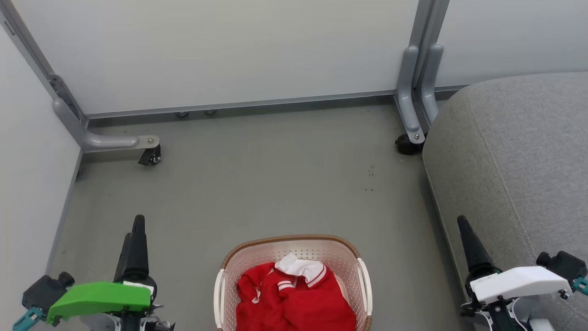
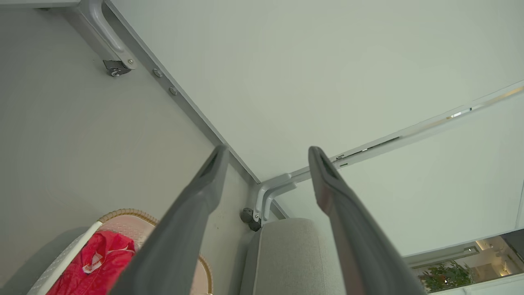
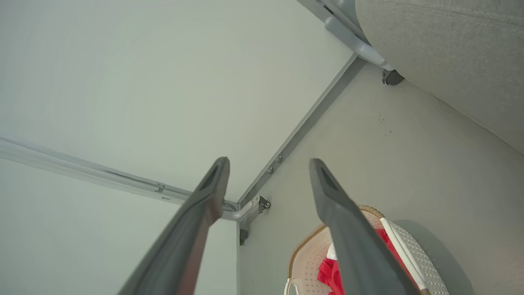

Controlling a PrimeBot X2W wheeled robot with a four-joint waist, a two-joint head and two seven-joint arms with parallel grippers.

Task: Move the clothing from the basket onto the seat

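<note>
Behind basket [image 1: 290, 238] w/ red garment [image 1: 298, 303]: partition [image 1: 229, 50], caster [image 1: 406, 145] nr seat [image 1: 519, 151]

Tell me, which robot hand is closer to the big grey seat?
Right. The right gripper hangs open beside the seat, at its edge. The left gripper, open too, is far off, on the other side of the basket.

No text, label or number is legible.

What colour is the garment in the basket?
The garment is red with a white, red-striped collar, clearest in the head view.
</note>
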